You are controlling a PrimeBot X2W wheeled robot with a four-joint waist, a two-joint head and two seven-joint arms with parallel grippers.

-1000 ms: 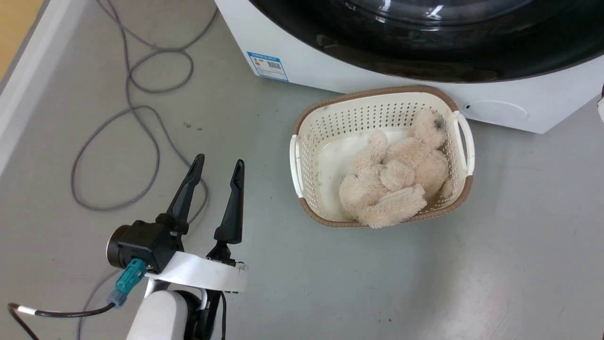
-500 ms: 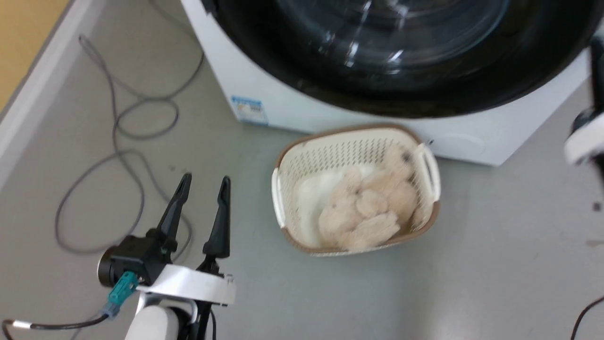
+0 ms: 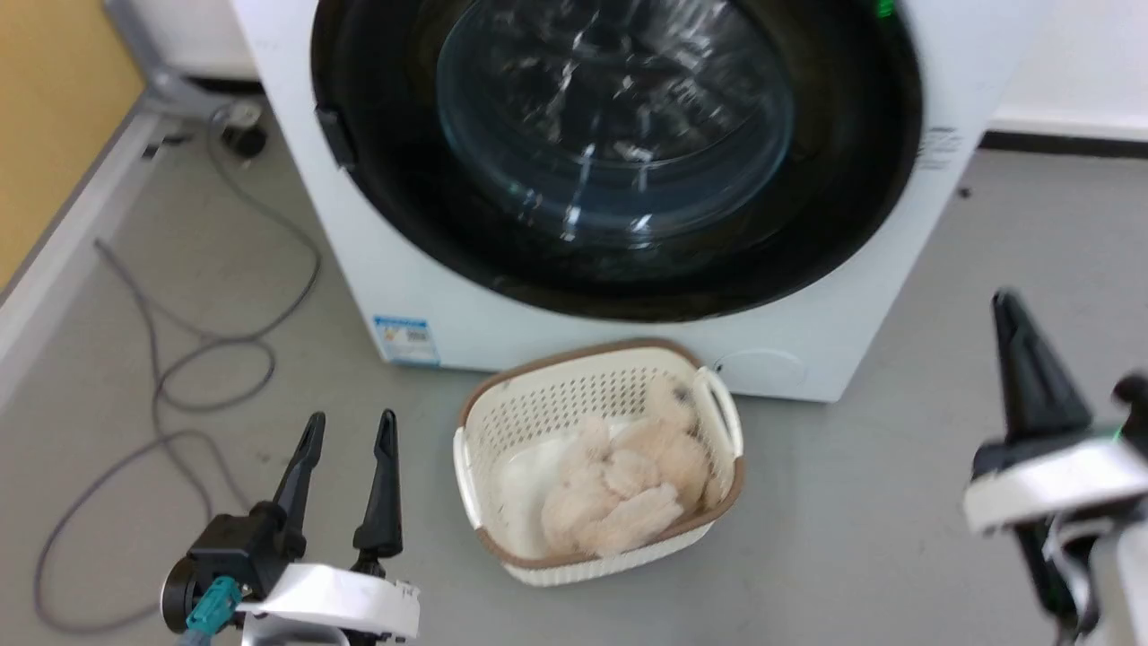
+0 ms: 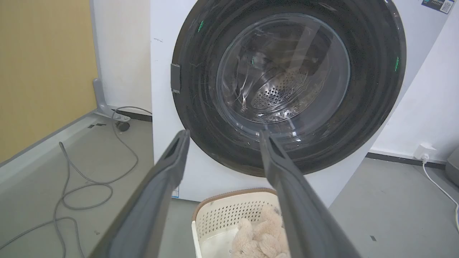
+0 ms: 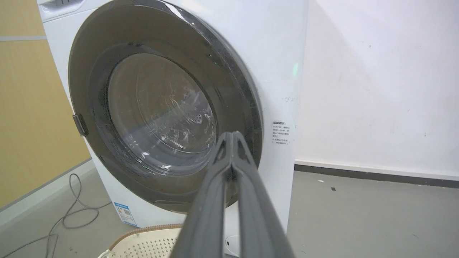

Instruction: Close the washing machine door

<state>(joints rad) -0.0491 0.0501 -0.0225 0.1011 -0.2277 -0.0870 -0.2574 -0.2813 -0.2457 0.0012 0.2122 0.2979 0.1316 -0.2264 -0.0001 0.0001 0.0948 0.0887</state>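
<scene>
one washing machine [image 3: 404, 278], one door [image 3: 614, 144], one basket [image 3: 556, 399]

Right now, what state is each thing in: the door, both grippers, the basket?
Door: shut, flush against the washer front.
Left gripper: open, empty.
Right gripper: shut, fingers together, holding nothing.
Basket: upright, plush toy inside.

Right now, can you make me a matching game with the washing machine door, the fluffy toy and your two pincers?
Things:
1 washing machine door
2 plush toy
3 left pincer
4 right pincer

States:
A pressed shut
B lying in the basket
C black rim around clear glass
D spread open

Pairs: 1-C, 2-B, 3-D, 4-A
</scene>
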